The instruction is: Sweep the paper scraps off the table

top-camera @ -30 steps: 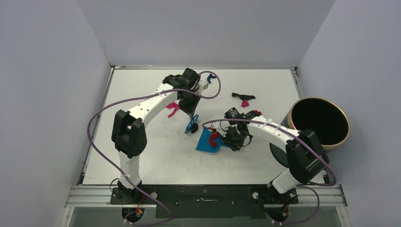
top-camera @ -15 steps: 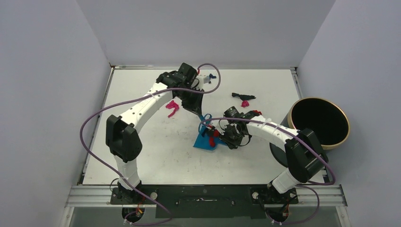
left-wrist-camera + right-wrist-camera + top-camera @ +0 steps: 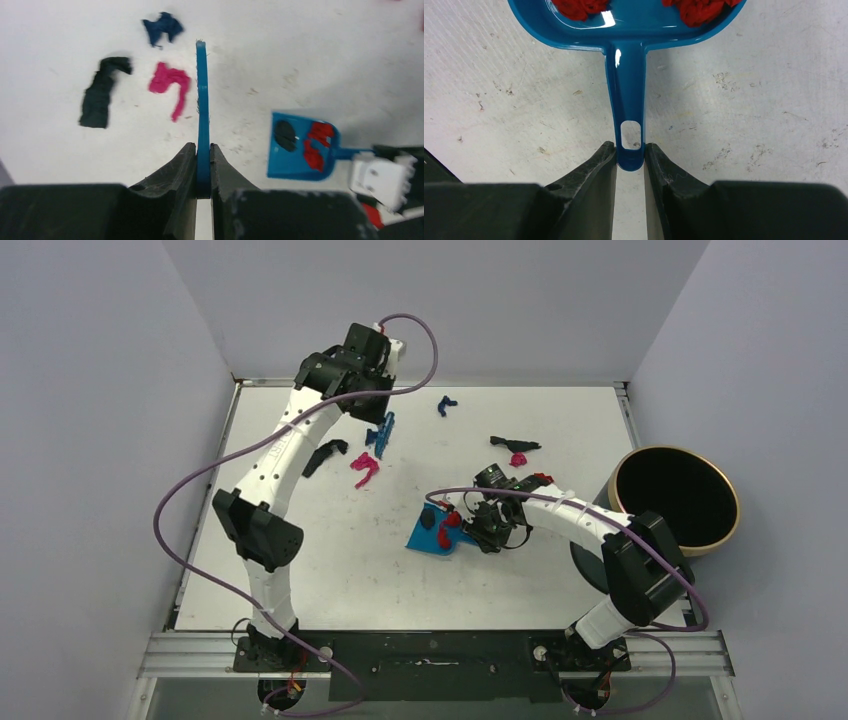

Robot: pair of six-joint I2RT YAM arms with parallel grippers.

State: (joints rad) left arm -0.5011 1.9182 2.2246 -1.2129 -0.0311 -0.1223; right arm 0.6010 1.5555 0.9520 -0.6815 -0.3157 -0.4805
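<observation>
Our left gripper [image 3: 202, 150] is clamped on the brush [image 3: 202, 95], toward the table's [image 3: 330, 570] far-left corner. Our right gripper [image 3: 630, 150] pinches the dustpan [image 3: 630, 85] by its handle at mid-table; red scraps [image 3: 316, 145] and a dark scrap [image 3: 285, 135] lie in it. A black scrap [image 3: 100, 97], pink scrap [image 3: 171, 87] and blue scrap [image 3: 162, 26] lie beside the brush; other scraps [image 3: 513, 445] lie nearer the far edge.

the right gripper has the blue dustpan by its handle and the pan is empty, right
Not empty: the left wrist view shows red scraps and a black scrap lying in the dustpan. The right gripper does hold it by its handle.
</observation>
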